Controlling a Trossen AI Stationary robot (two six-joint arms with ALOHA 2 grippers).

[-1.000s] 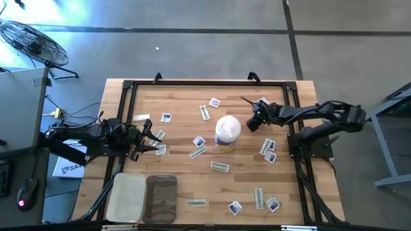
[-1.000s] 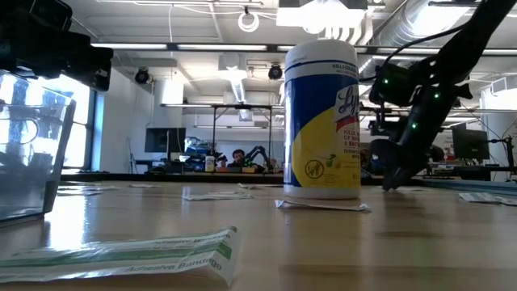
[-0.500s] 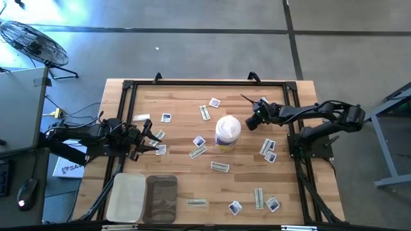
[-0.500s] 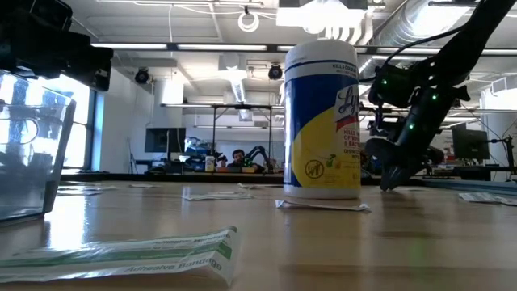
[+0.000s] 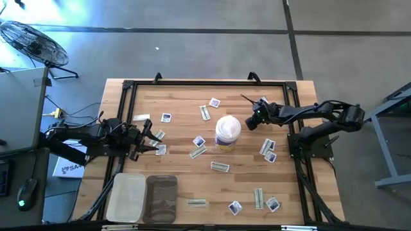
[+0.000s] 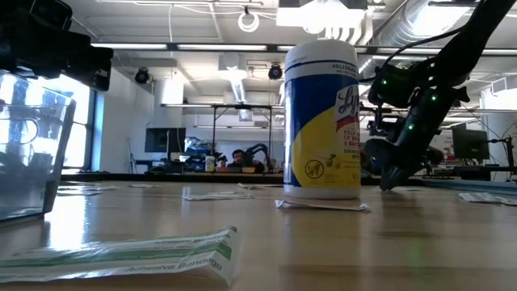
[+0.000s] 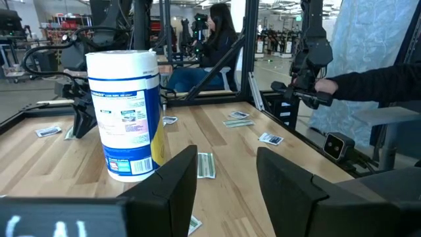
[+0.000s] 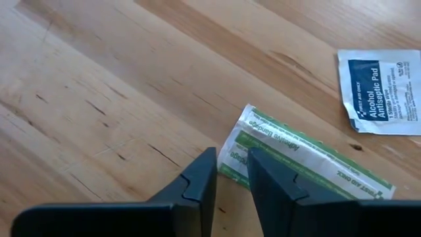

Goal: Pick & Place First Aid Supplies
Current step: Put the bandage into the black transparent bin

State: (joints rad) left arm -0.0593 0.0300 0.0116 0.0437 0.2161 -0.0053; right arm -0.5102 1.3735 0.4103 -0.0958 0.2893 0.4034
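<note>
The adhesive bandage strip (image 8: 304, 155) lies flat on the wooden table (image 5: 186, 96), at the far right by the canister (image 5: 227, 133), its near end right at the right gripper (image 8: 230, 176) tips and its long axis running away from them, askew to the finger gap. Those fingers are narrowed to a slim gap, not yet pinching the strip's end. An alcohol prep pad (image 8: 379, 93) lies just beyond, while the left gripper (image 7: 227, 172) waits part open, well apart.
</note>
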